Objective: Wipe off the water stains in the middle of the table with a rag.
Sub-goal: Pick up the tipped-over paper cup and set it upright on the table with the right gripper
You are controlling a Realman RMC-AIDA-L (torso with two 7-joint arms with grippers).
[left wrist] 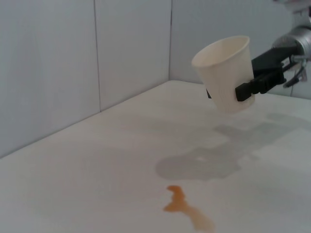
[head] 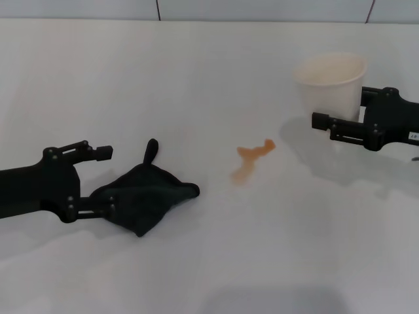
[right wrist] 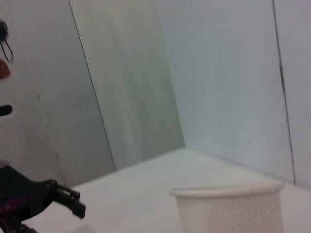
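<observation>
while the rag [head: 145, 197] lies on the table [head: 196, 85] at lower left of the head frame, its narrow tail points up toward the far edge and its broad body spreads toward lower right. the left gripper [head: 98, 180] sits at the rag's left side, fingers spread wide; the lower finger hovers above the cloth, the upper one stands clear of it. the water stains [head: 251, 161] lie at centre frame, right of the rag and apart from it, long axis running from lower left to upper right, with a branching upper end. at upper right, the right gripper [head: 340, 124] is closed around a white paper cup [head: 329, 82], held tilted and clear of the table in the left wrist view.
</observation>
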